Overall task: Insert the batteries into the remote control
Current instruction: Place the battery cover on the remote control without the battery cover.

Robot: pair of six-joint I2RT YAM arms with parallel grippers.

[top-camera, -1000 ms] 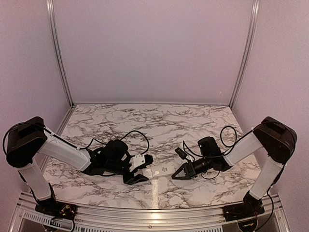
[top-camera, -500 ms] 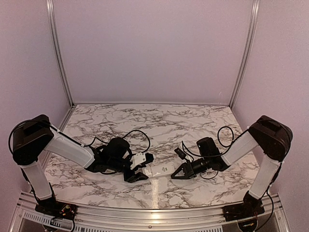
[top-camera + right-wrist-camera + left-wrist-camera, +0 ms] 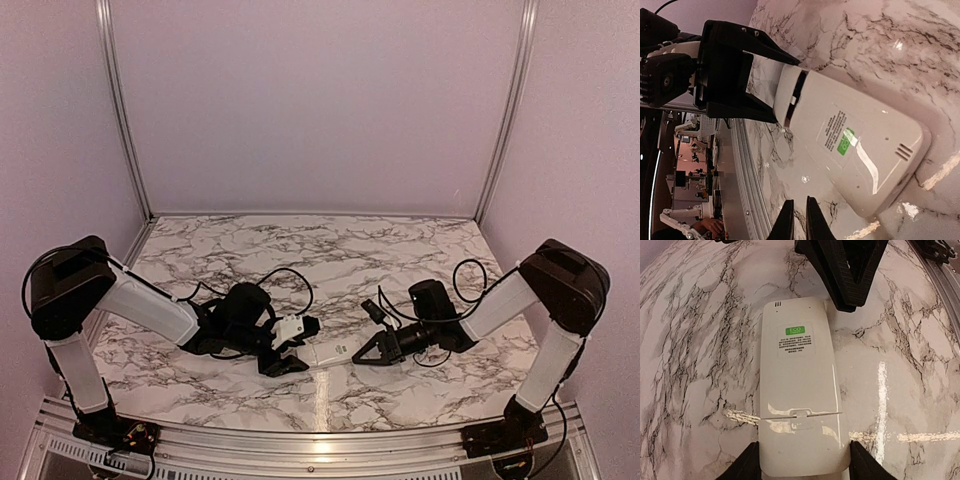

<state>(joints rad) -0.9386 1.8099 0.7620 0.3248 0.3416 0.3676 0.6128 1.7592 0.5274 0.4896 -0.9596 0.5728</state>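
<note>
The remote control (image 3: 800, 385) lies with its plain back upward, near the front middle of the marble table (image 3: 330, 250), and its long side runs from left to right. The left gripper (image 3: 300, 347) is about half open and grips the remote between its fingers (image 3: 747, 466) at the left end, where the battery cover (image 3: 802, 450) sits. The right gripper (image 3: 360, 352) has its jaws almost together, with nothing between them. Its tip is at the right end of the remote, close to the green sticker (image 3: 794, 331); whether it touches the plastic cannot be told.

The task appears to be near its end. The cover is on the back, with a dark gap between it and the body, so the cover is not fully closed. No battery can be recognised with certainty in any view. What is probably left is to push the cover fully shut and let go of the remote.
</note>
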